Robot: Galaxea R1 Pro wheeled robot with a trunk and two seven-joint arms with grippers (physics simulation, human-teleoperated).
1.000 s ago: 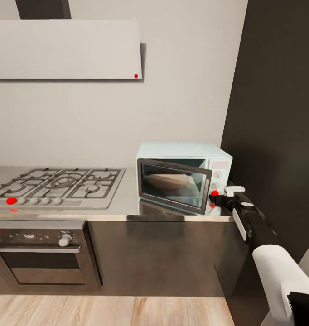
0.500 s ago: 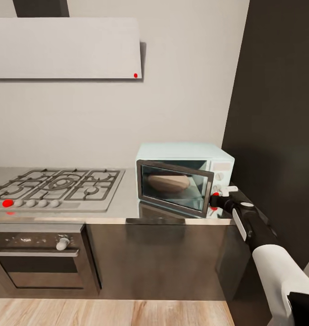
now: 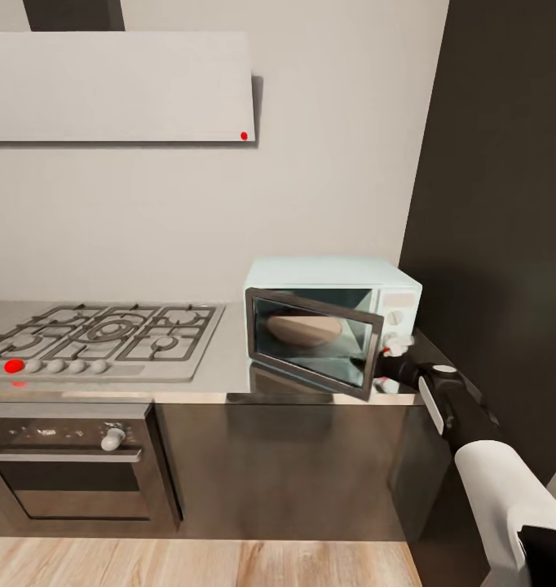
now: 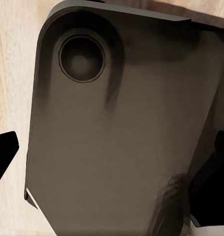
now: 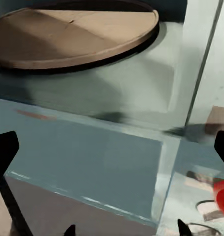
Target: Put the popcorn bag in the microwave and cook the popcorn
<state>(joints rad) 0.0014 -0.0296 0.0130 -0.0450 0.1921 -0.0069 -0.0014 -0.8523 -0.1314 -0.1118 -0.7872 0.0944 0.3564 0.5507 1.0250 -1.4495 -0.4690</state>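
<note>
Black fingertips frame the right wrist view at its edges, set wide apart with nothing between them, so the right jaws look open and empty. In the head view they sit at the free edge of the dark-glass, steel-framed door of the pale mint-white boxy microwave, at about 4 o'clock from the door's middle and just below the two round knobs. The door stands partly ajar, hinged at its 9 o'clock side. Through the gap the right wrist view shows a flat round tan turntable plate resting on the pale cavity floor.

Swinging the door open seems to be the step in hand. To do it well, I would keep a fingertip hooked behind the free edge and draw it along the arc around the hinge, not straight outward, so the light box does not slide on the grey brushed-steel tabletop. The door should end wide enough for an arm to enter.

No small tan paper popcorn bag is seen on the tabletop or inside the cavity.

At 9 o'clock from the microwave lies the ribbed steel gas hob. The left jaws show dark tips at both edges of the left wrist view, spread apart and holding nothing, before a dark rounded panel.
</note>
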